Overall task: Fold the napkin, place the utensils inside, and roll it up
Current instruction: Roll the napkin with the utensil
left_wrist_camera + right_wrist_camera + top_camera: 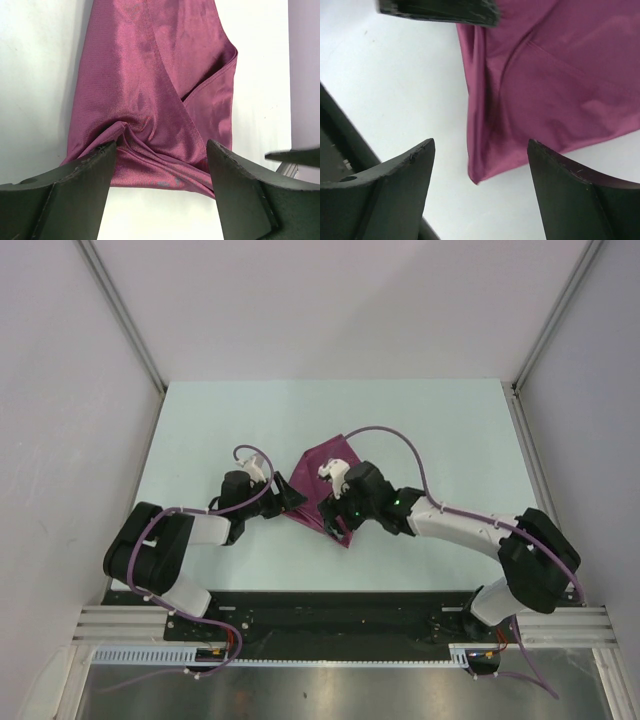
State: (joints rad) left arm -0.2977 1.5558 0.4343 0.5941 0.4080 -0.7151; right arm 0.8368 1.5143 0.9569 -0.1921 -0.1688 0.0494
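The plum napkin (327, 468) lies folded and creased on the pale table, partly hidden under both grippers in the top view. My left gripper (161, 150) is open, its fingers (75, 190) straddling the napkin's (150, 90) bunched near edge. My right gripper (480, 150) is also open, and a pointed corner of the napkin (555, 85) lies on the table between its fingertips without touching either. In the top view the left gripper (291, 500) and right gripper (336, 522) meet over the cloth's near side. The utensils are out of view.
The pale table (200, 440) is bounded by grey walls at the back and sides. A black base plate and metal rail (340, 625) run along the near edge. The left gripper's finger (440, 10) crosses the top of the right wrist view.
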